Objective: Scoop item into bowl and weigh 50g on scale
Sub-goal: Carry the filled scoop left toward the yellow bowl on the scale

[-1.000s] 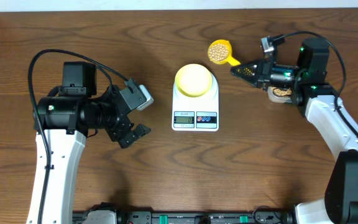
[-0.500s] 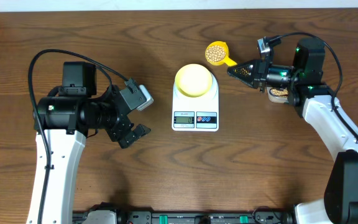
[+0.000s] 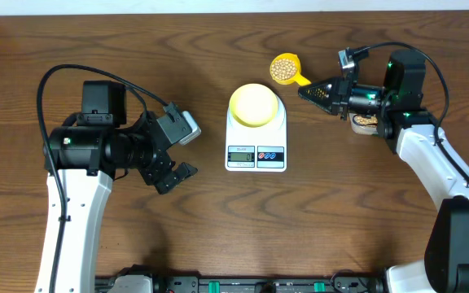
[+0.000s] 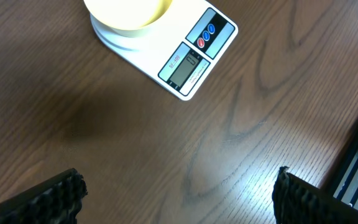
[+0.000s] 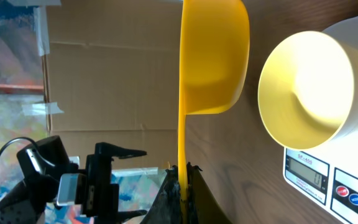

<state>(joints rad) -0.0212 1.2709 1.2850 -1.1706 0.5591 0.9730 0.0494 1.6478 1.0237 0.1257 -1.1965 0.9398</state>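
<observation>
WEIGHING STATION, FROM ABOVE: Nearest the front edge of the wooden counter (image 3: 218, 236), the left arm's fingers (image 3: 177, 175) stand spread wide and grip nothing. They are at about 8 o'clock from the white scale (image 3: 256, 145) and well apart from it. The left wrist camera shows both dark pads at its lower corners with bare wood between them.

At centre, the scale lies with its display and three round buttons toward the near edge; the digits are too small to read. The pale-yellow bowl (image 3: 256, 104) sits on the scale's far half.

At about 2 o'clock from the bowl, the right arm's fingers (image 3: 322, 91) are pinched narrow on the handle of a yellow spoon (image 3: 293, 74). The spoon's cup lies at 1 o'clock from the bowl, near it but not over it. Tan beans (image 3: 283, 68) fill that cup. More beans show in a container (image 3: 367, 122) at 3 o'clock from the bowl, mostly hidden beneath the right wrist. From the right wrist camera, the spoon's cup and the bowl's rim sit side by side with a gap between.
</observation>
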